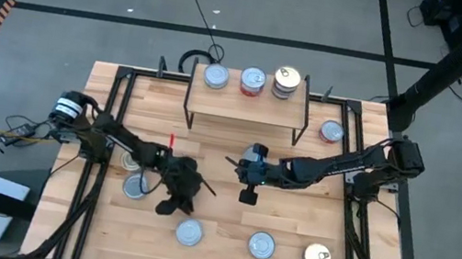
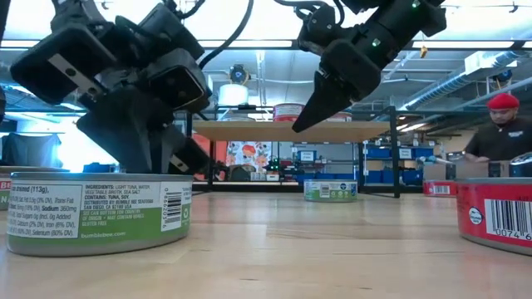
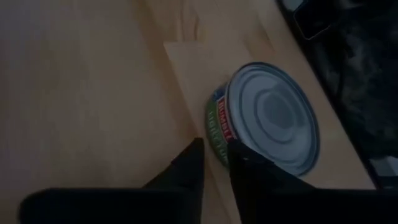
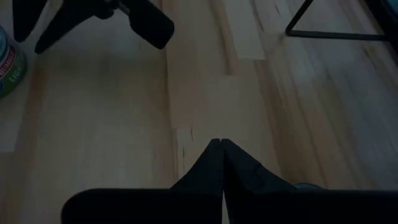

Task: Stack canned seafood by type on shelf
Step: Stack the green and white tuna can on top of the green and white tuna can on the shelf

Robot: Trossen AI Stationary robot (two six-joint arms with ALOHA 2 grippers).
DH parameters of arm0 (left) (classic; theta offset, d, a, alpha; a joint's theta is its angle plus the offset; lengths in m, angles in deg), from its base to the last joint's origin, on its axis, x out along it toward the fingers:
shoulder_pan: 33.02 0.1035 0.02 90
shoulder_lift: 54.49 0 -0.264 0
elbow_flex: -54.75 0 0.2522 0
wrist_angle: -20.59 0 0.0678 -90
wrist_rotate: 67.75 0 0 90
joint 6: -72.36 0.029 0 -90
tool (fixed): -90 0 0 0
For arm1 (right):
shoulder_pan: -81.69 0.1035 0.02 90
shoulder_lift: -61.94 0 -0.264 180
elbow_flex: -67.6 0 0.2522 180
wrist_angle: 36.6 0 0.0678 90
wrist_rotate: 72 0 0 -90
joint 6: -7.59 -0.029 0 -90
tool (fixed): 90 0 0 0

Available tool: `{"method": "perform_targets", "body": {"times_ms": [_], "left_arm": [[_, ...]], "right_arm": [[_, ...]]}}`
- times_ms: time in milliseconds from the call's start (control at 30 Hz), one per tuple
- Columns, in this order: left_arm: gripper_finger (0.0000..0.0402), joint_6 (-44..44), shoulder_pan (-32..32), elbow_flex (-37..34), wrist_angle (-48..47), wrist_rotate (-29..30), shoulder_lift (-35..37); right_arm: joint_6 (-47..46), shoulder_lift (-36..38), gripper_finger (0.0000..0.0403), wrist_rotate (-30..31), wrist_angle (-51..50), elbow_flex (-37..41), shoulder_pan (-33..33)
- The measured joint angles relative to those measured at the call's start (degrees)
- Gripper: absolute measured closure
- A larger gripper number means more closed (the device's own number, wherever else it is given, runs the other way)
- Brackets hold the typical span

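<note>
The shelf (image 1: 244, 106) stands at the table's back and carries a silver-blue tin (image 1: 215, 77), a red-labelled tin (image 1: 253, 81) and a gold-topped stack (image 1: 286, 81). My left gripper (image 1: 171, 202) hangs low over the front left of the table. Its fingers stand slightly apart at the edge of a silver-topped tin (image 3: 268, 118) with a green and red label, and hold nothing. My right gripper (image 1: 248, 188) is shut and empty above bare wood at mid-table, seen close in the right wrist view (image 4: 221, 144).
Loose tins lie on the table: two silver ones at the left (image 1: 136, 186), two more along the front (image 1: 189, 232) (image 1: 261, 244), a gold one (image 1: 317, 257) at the front right and a red one (image 1: 331, 131) beside the shelf. A person (image 2: 501, 133) stands beyond the table.
</note>
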Motion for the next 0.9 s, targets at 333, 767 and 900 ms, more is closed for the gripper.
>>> {"method": "perform_targets", "body": {"times_ms": [333, 767, 900], "left_arm": [[0.0264, -3.92, -1.59, 1.83, -3.16, 1.58, 0.00], [0.0261, -8.11, -2.44, 1.83, -3.52, 0.03, -0.64], [0.0261, -8.76, -2.40, 1.85, -3.42, -0.23, -1.16]], "right_arm": [[0.04, 0.00, 0.0396, 0.00, -0.03, 0.00, 0.00], [-0.10, 0.00, 0.0396, 0.00, -0.01, 0.00, 0.00], [-0.11, -0.02, 0.0396, 0.00, 0.02, -0.02, 0.00]]}}
